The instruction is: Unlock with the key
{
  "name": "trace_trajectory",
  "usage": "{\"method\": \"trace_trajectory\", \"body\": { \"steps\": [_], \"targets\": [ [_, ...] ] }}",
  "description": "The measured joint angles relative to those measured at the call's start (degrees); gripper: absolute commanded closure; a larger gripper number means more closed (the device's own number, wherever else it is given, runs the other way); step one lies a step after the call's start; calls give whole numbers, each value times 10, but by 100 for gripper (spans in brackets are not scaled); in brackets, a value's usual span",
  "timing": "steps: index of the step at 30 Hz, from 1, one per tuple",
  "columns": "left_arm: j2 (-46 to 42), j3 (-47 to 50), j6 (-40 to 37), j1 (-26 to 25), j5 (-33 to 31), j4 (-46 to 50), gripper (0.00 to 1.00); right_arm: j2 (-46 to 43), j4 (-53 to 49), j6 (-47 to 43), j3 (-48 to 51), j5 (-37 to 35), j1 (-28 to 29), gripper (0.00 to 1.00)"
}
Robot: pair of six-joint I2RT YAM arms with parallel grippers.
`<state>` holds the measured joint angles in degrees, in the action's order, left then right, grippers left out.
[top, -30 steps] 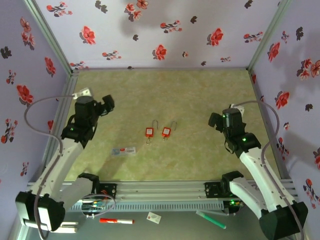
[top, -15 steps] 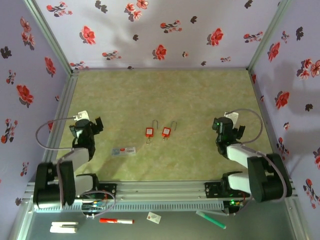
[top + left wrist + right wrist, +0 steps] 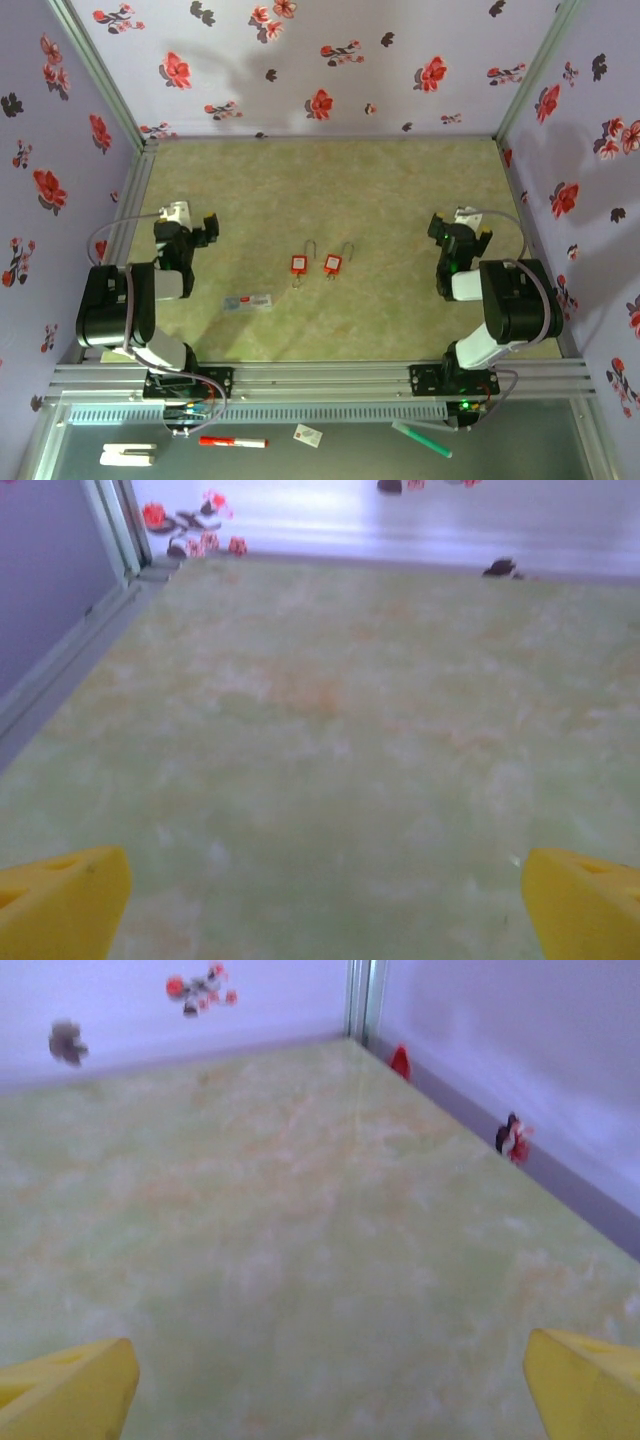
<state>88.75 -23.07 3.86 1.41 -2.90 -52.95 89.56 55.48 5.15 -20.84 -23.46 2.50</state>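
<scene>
At the table's middle, from overhead, two red padlocks lie side by side. A dark sliver at the left one's 6 o'clock edge looks like the key, though it is too small to be sure. I judge it light, stiff and slippery, best pinched flat across its head. The left gripper sits at 9 o'clock and the right gripper at 3, both well apart from it.

Left wrist: the yellow fingers are spread wide over bare table, holding nothing.

Right wrist: the fingers are likewise wide apart and empty.
</scene>
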Motion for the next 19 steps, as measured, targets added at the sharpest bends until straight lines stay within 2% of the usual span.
{"method": "trace_trajectory", "body": {
  "steps": [7,19],
  "targets": [
    [0,-1,0,0,3,25,0,0,-17,10,-1,28,-5,1],
    [0,-1,0,0,6,27,0,0,-27,11,-1,29,-5,1]
  ]
}}
